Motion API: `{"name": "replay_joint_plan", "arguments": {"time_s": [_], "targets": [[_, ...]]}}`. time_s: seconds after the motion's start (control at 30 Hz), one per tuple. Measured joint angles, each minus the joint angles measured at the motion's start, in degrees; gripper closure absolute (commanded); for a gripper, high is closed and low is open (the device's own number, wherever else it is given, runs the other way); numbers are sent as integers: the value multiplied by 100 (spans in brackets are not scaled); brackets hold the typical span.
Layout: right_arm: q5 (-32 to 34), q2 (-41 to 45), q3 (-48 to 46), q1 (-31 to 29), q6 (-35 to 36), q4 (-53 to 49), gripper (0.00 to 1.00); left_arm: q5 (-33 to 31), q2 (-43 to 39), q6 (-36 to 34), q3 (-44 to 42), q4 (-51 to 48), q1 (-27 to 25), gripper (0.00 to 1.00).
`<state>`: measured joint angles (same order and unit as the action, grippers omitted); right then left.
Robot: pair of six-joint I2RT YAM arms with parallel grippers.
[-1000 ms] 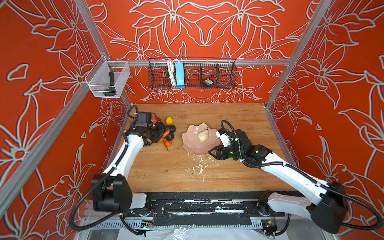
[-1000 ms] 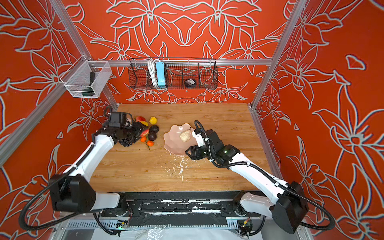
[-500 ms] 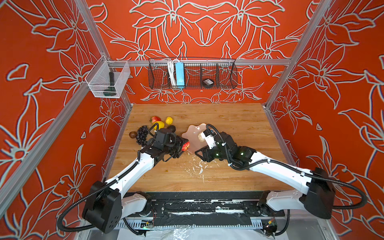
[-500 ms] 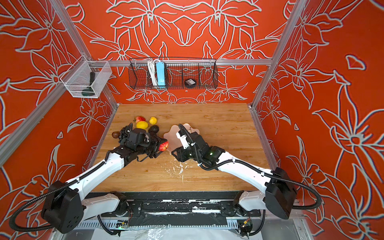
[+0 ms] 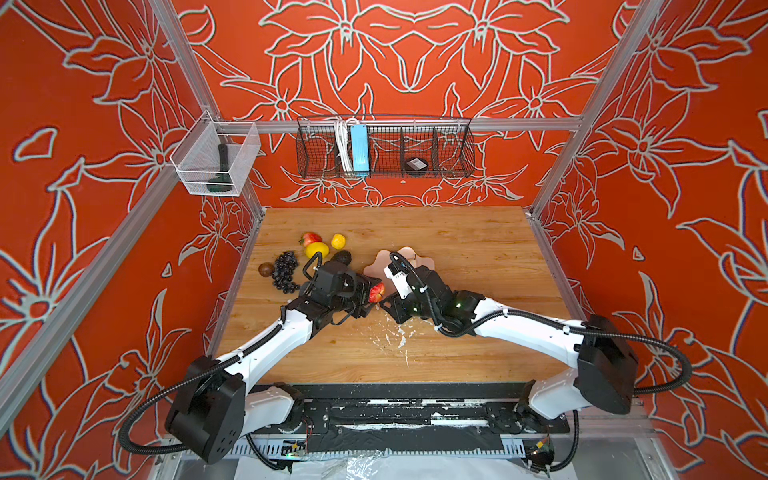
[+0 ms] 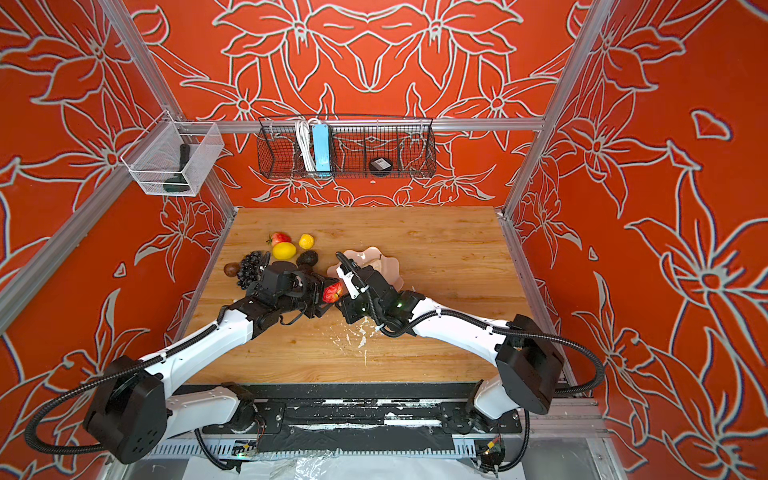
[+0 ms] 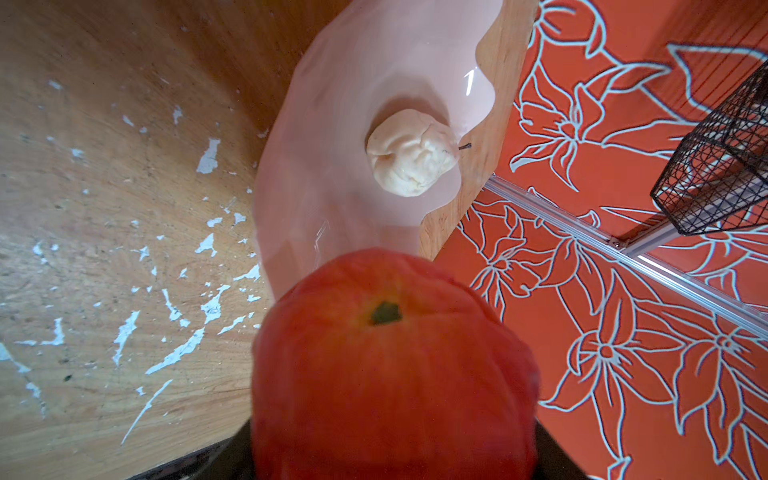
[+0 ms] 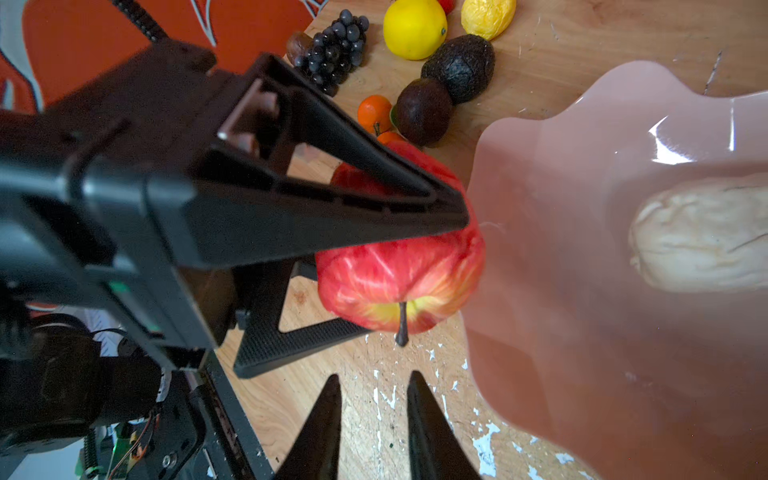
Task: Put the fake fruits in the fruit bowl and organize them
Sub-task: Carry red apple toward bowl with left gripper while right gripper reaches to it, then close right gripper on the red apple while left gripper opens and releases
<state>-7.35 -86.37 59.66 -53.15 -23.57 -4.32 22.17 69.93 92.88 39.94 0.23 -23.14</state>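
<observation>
Moved: our left tool (image 5: 370, 296) came from the fruit pile (image 5: 316, 251) to the bowl (image 8: 582, 199) rim | gripping the apple (image 8: 386, 274) just outside it | right tool (image 8: 374, 382) narrowly parted, empty | next our right tool closes in to take the apple from the left

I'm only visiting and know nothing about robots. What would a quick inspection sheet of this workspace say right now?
surface: wooden table, scuffed near the front.
job's things: pink bowl holds one pale fruit; red apple held at its rim; lemon, grape bunch, avocado, oranges lie loose on the table.
clutter: white flecks on the wood before the bowl.
grippers: left gripper shut on the apple; right gripper empty, jaws narrowly apart.
cables: black hoses loop at both arm bases.
surroundings: orange floral walls; black wire basket and clear mesh box hung above the table.
</observation>
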Motion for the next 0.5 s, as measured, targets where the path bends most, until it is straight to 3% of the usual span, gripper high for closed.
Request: {"name": "replay_joint_plan", "arguments": {"time_s": [0.5], "targets": [[564,-282,393,0,107,-164,78,46,17,111,0,114,-13,34]]}}
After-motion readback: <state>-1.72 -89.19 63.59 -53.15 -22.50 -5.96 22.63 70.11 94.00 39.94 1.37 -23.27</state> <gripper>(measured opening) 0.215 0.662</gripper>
